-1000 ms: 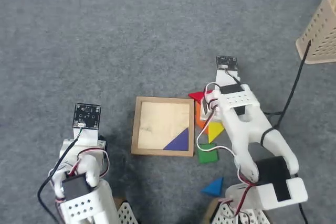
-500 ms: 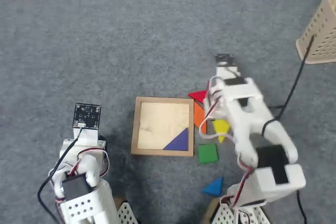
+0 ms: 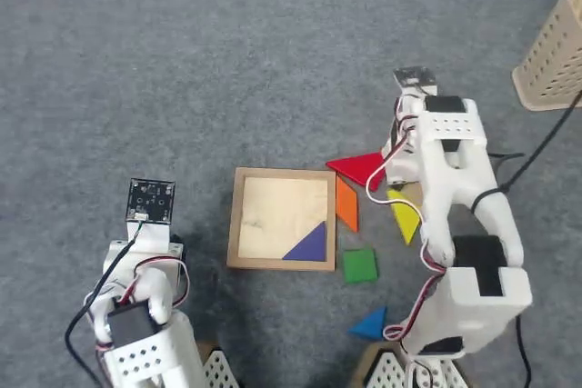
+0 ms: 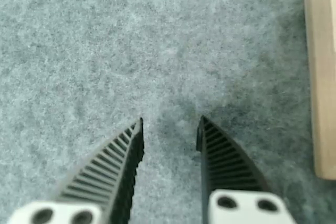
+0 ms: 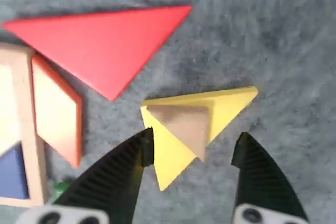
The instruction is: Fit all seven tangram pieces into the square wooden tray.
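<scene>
Over the yellow triangle [image 5: 228, 103]: right gripper [image 5: 195, 136] is held wide open, nothing gripped.
Grasp: jaws should be lowered astride its edges, the tan piece [image 5: 184, 124] atop minded.
Tray [image 3: 234, 224]: seen at 9 o'clock of the triangle.
Left gripper [image 4: 170, 127]: parted, empty.

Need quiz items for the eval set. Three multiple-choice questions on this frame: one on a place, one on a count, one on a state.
1. Where is the purple triangle?
A) on the carpet
B) in a gripper
C) in a corner of the tray

2. How many pieces lie inside the tray?
A) none
B) one
C) four

3. How do the right gripper jaws stand?
A) open, pointed at the yellow triangle
B) shut on a piece
C) shut, empty

Answers:
1. C, since the high view shows it inside the rim at one corner.
2. B, since the rest of the tray floor is bare wood.
3. A, since the right wrist view shows a wide gap between the jaws, with nothing held.
</scene>
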